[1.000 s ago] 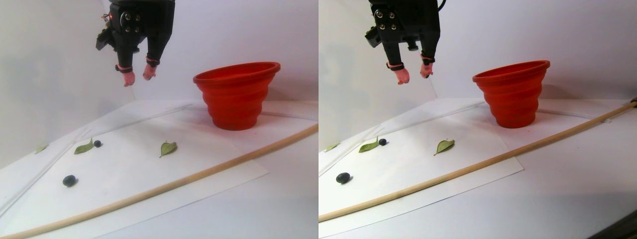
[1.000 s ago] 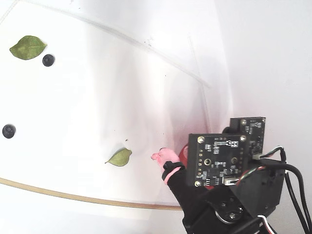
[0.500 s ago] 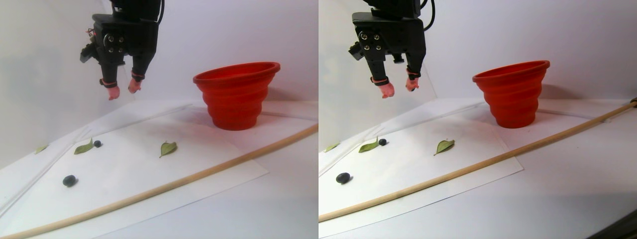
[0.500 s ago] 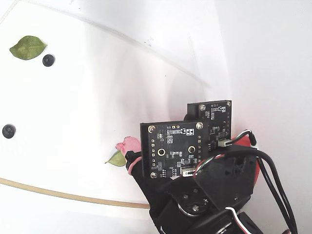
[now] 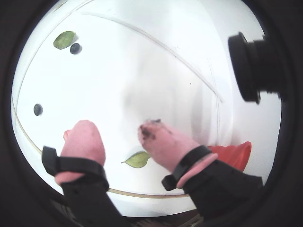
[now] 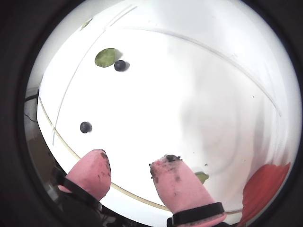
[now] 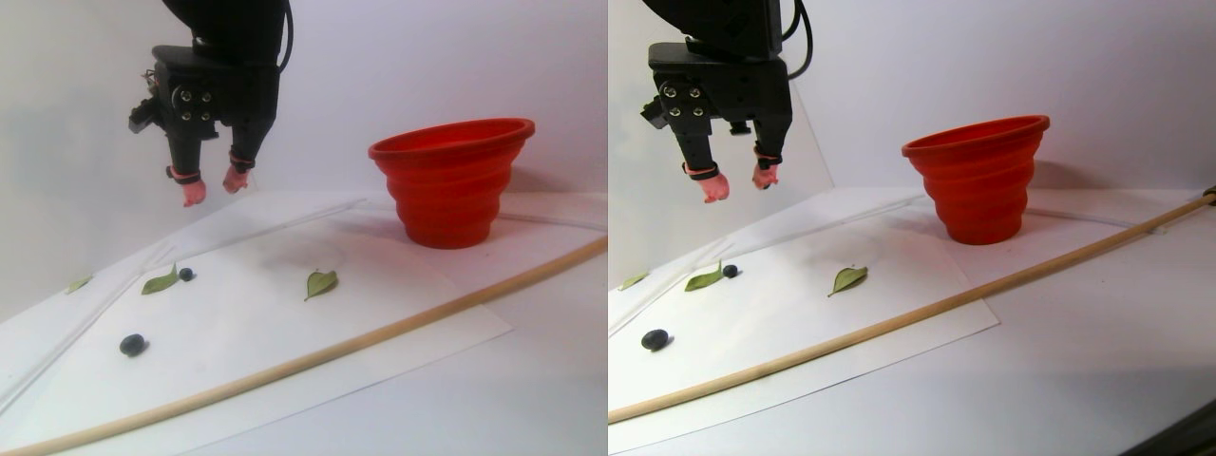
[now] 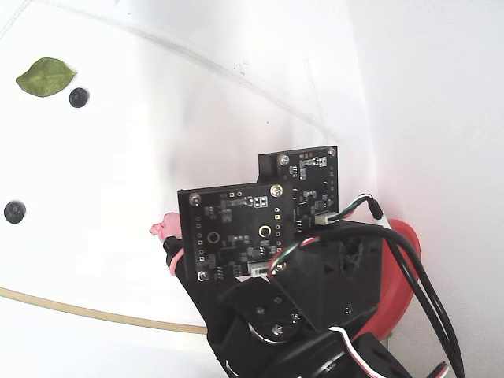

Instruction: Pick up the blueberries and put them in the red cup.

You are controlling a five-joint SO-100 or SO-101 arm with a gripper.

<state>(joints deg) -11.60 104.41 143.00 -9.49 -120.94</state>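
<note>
The gripper [image 7: 210,186] hangs in the air above the middle of the white paper sheet [image 7: 399,313], well apart from the red cup [image 7: 451,180]. Its pink-tipped fingers [image 5: 83,142] stand moderately apart and hold nothing; both wrist views show a clear gap between them.

Compared with the frames from one second and half a second ago, the gripper has moved left and lower in the stereo pair view, away from the cup and toward the berries. In the fixed view the arm's circuit boards [image 8: 232,232] now cover the leaf that lay near the middle of the sheet. This reads as the approach phase of a new pick, not a delivery.

Two blueberries remain on the sheet. One blueberry [image 7: 186,274] lies just beside a green leaf [image 7: 160,281] toward the sheet's far left edge. The other blueberry [image 7: 133,345] lies alone nearer the front left corner. A second leaf [image 7: 321,282] sits mid-sheet, and a wooden stick [image 7: 380,332] runs along the sheet's near edge. Neither berry has shifted. The cup's contents cannot be seen.
</note>
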